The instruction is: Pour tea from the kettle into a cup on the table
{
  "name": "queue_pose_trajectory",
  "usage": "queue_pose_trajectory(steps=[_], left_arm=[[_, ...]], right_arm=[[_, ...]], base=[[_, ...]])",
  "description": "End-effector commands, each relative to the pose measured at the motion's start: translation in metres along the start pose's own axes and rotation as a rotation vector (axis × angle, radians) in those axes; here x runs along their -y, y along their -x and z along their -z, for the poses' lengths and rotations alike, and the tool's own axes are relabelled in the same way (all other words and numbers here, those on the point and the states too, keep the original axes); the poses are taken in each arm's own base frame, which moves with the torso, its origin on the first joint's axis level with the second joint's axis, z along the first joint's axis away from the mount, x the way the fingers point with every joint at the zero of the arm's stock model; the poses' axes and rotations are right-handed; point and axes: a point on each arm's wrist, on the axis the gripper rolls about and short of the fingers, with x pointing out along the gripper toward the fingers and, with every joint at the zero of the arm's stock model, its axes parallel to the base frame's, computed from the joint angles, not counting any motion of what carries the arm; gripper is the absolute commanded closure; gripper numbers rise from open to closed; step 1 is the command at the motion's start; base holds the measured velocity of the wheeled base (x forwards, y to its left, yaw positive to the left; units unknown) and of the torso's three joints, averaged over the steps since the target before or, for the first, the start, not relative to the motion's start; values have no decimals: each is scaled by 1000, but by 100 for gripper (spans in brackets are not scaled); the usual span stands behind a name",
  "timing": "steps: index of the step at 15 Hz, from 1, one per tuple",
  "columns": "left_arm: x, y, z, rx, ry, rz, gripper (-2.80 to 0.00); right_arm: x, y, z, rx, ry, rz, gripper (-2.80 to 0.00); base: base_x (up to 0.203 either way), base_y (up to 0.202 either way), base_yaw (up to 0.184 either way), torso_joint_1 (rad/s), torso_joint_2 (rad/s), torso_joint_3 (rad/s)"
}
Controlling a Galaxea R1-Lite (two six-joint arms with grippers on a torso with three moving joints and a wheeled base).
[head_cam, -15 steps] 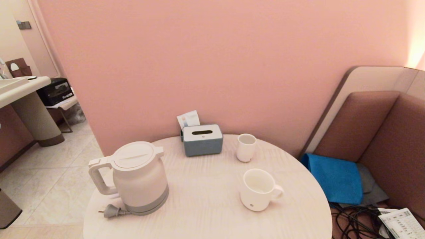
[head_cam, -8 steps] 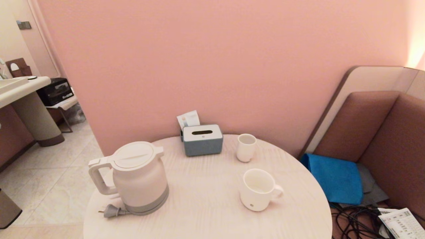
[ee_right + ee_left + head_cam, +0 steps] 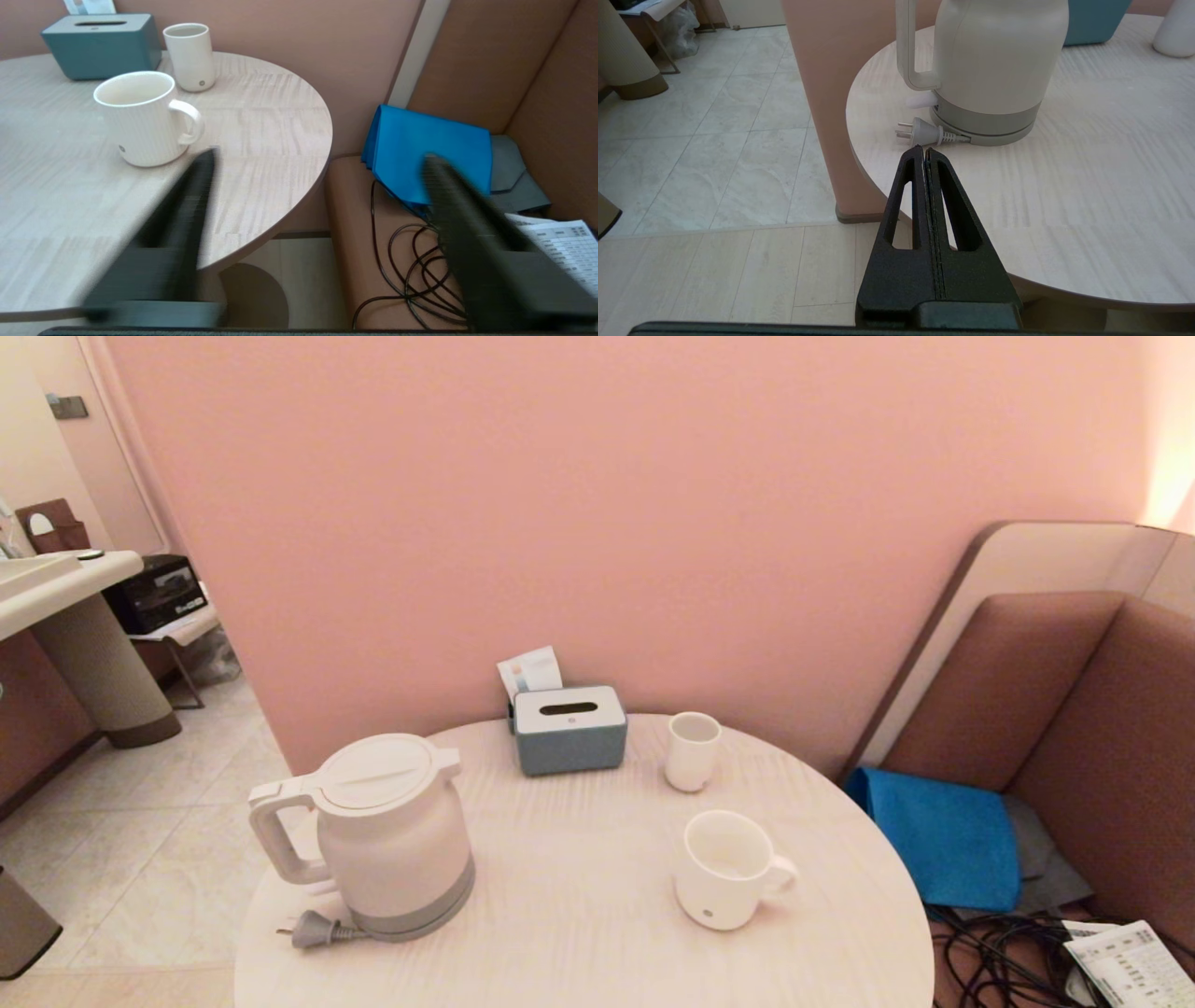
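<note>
The white kettle (image 3: 392,840) stands on its grey base at the left of the round pale table (image 3: 579,943), handle toward the left edge. The wide ribbed white cup (image 3: 726,870) sits at the right, handle pointing right, with a small dot near its bottom. Neither gripper shows in the head view. In the left wrist view my left gripper (image 3: 924,150) is shut and empty, high over the table's near left edge, short of the kettle (image 3: 994,60). My right gripper (image 3: 320,156) is open and empty off the table's right edge, near the cup (image 3: 145,121).
A grey plug (image 3: 313,929) lies by the kettle's base. A blue-grey tissue box (image 3: 569,730) and a small handleless white cup (image 3: 693,750) stand at the back. On the bench to the right lie a blue cloth (image 3: 943,835), black cables (image 3: 999,961) and a printed sheet (image 3: 1125,961).
</note>
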Motion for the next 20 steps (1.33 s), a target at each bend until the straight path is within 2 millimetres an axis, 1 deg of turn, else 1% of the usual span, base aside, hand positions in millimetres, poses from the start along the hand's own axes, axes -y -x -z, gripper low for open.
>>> queue_pose_trajectory(steps=[1, 20], left_arm=[[0, 0, 0, 0, 0, -1, 0], [0, 0, 0, -1, 0, -1, 0]], right_arm=[[0, 0, 0, 0, 2, -1, 0], [0, 0, 0, 1, -2, 2, 0]], base=[[0, 0, 0, 0, 0, 0], [0, 0, 0, 0, 0, 0]])
